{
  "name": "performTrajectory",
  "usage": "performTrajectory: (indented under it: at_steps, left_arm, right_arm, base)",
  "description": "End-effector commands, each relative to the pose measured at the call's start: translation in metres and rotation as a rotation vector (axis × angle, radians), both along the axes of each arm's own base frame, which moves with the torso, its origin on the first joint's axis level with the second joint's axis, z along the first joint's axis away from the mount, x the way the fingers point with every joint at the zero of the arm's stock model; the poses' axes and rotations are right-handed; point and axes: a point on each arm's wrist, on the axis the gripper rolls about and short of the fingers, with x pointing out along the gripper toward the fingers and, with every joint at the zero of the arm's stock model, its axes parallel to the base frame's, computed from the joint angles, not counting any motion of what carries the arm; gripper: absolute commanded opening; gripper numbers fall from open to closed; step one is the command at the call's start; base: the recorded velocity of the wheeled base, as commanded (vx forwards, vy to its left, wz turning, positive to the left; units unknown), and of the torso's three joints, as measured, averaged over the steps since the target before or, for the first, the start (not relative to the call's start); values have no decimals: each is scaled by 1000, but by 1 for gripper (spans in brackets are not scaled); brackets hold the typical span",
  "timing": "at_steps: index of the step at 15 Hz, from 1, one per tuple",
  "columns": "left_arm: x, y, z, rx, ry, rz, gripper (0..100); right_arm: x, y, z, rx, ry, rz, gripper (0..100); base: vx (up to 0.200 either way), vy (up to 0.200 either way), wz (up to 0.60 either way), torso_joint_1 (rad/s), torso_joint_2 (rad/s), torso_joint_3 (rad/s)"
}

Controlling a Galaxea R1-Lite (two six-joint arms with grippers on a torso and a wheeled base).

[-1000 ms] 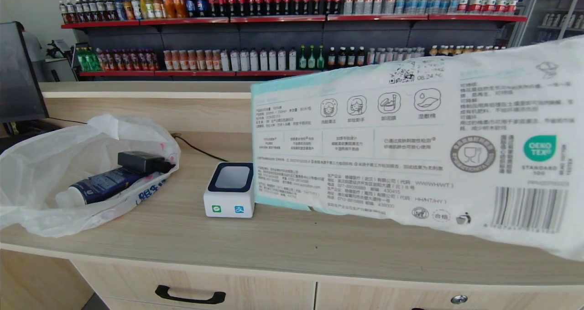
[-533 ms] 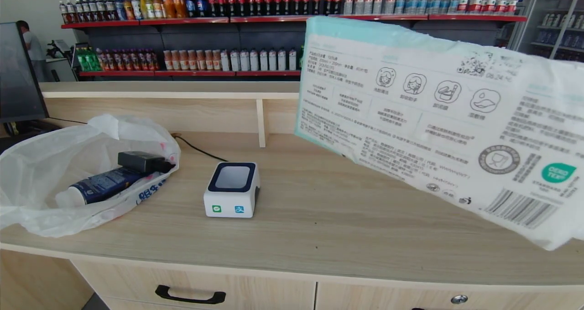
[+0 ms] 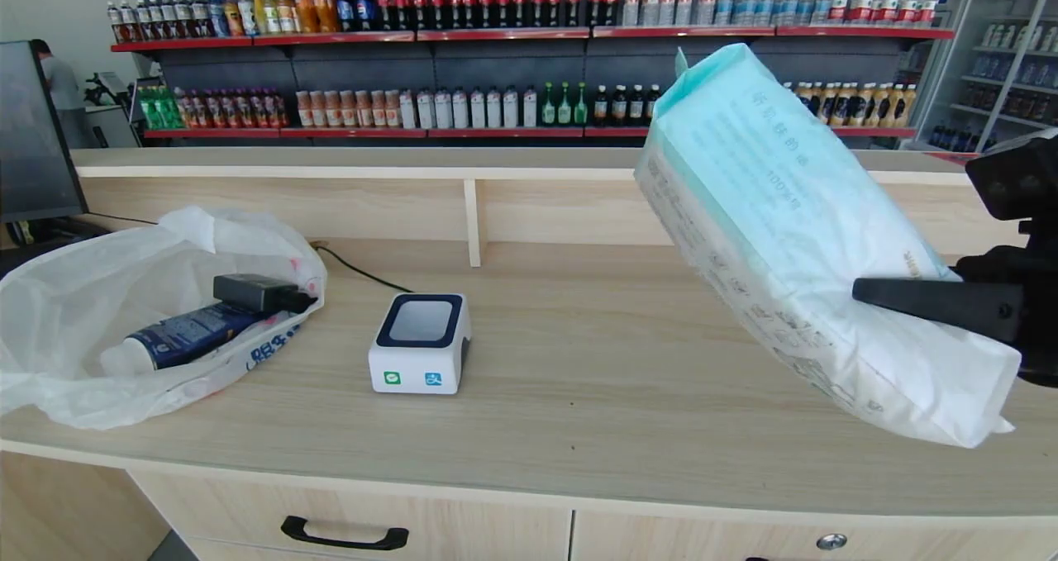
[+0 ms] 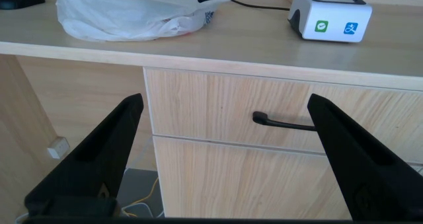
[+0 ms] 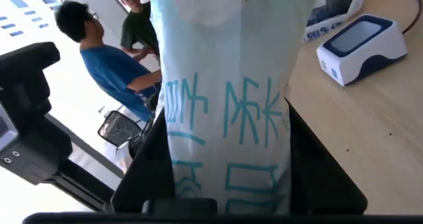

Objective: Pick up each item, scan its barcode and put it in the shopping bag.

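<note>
The right gripper (image 3: pixel 864 295) is clamped on the pack of tissues (image 3: pixel 777 214). One black finger (image 3: pixel 934 301) presses across its teal face, and from the wrist you can see a finger tight against either side. The pack hangs tilted in the air above the right part of the counter (image 3: pixel 579 396), well apart from the scanner (image 3: pixel 420 343). The left gripper (image 4: pixel 225 105) sits in front of the counter, a little above the level of its top, its fingers spread wide with nothing between them. The scanner stands mid-counter, its cable (image 3: pixel 355 268) trailing back. Left of it lies the shopping bag (image 3: pixel 66 297), with a blue tube (image 3: pixel 186 334) and a black adapter (image 3: pixel 256 291) inside. Shelves of bottled drinks (image 3: pixel 496 7) line the wall behind.
</note>
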Motion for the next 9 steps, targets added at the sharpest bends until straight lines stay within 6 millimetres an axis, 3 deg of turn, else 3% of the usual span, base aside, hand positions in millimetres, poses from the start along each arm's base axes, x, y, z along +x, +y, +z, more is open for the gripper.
performTrajectory:
  at_steps: [1, 3, 5, 6, 7, 9]
  left_arm:
    - [0, 0, 0, 0, -1, 0, 100]
    - [0, 0, 0, 0, -1, 0, 100]
    - [0, 0, 0, 0, -1, 0, 100]
    - [0, 0, 0, 0, -1, 0, 100]
    - [0, 0, 0, 0, -1, 0, 100]
    - [0, 0, 0, 0, -1, 0, 100]
  right_arm:
    - [22, -16, -25, -28, 14, -82, 0]
    - [20, -28, -25, -47, -65, -142, 0]
    - [22, -33, -44, -95, -155, -183, 0]
    - [29, -33, -60, -149, -272, -242, 0]
    - [48, -35, -74, -207, -394, -294, 0]
    - [75, -47, -79, -253, -569, -344, 0]
  base:
    - [0, 0, 0, 0, 0, 0]
    - [0, 0, 0, 0, 0, 0]
    - [0, 0, 0, 0, 0, 0]
    - [0, 0, 0, 0, 0, 0]
    - [0, 0, 0, 0, 0, 0]
    - [0, 0, 0, 0, 0, 0]
